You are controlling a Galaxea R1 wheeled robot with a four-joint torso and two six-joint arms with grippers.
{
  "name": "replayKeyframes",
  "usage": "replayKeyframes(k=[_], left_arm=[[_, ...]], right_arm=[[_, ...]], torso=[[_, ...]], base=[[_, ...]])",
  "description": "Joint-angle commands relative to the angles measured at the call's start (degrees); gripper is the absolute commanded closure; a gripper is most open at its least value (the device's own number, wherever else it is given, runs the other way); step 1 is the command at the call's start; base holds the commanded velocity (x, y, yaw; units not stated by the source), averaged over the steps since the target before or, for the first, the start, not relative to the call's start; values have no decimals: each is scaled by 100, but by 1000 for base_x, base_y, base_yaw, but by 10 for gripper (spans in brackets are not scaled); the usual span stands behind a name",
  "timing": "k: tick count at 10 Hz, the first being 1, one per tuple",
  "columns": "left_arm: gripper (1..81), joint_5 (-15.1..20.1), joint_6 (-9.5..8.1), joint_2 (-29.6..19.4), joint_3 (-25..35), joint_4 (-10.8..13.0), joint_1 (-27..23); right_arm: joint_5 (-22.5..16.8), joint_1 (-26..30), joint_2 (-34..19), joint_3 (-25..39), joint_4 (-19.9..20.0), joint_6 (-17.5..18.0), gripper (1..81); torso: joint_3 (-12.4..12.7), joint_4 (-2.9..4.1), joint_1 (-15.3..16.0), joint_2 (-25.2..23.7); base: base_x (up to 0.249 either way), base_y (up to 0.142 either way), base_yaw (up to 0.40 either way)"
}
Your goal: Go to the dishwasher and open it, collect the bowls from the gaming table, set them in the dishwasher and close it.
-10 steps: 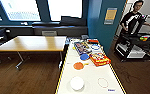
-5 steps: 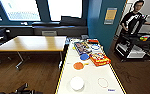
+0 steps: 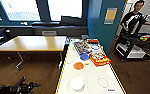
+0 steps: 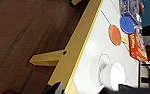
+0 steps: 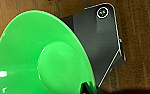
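right gripper: its state could not be told; the lime green bowl [image 5: 41, 55] sat right against the wrist camera, open side to the lens, over the wooden floor [image 5: 141, 37] and a dark robot plate.
left gripper: a dark arm [image 3: 14, 88] came in at 7 o'clock in the head view, left of the bench; whether it was open or closed could not be told, and it touched nothing visible.
gaming bench [image 3: 91, 80]: white top, yellow edge, running from 6 toward 12 o'clock.
orange paddle [image 3: 78, 65]: mid-bench.
blue paddle [image 3: 84, 56]: just beyond the orange one, toward 12 o'clock.
white bowl [image 3: 77, 83]: nearest the camera, contents not discernible.
boxes [image 3: 99, 59]: red packet at 2 o'clock of the orange paddle.
person [image 3: 133, 18]: at 2 o'clock, beside a cart.
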Motion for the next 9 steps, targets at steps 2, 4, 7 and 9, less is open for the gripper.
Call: replayKeyframes(k=[2,4,7,9], left_arm=[[10,319,-31,699,80,505,-739],[10,564,-31,1173,36,743,-845],[10,644,-58,1859,-579,946,-907],[10,978,-275,2159,-773,902,-1240]], right_arm=[[-210,262,-180,71,-76,-11,811],[-228,288,-180,89,-84,-11,811],[-254,332,-172,107,-84,-11,811],[-254,350,-172,98,-84,-11,811]], torso=[[0,0,0,0],[-2,0,2,2],[-2,0,4,2],[-2,0,4,2]], base=[[0,0,0],[0,0,0],[0,0,0],[0,0,0]])
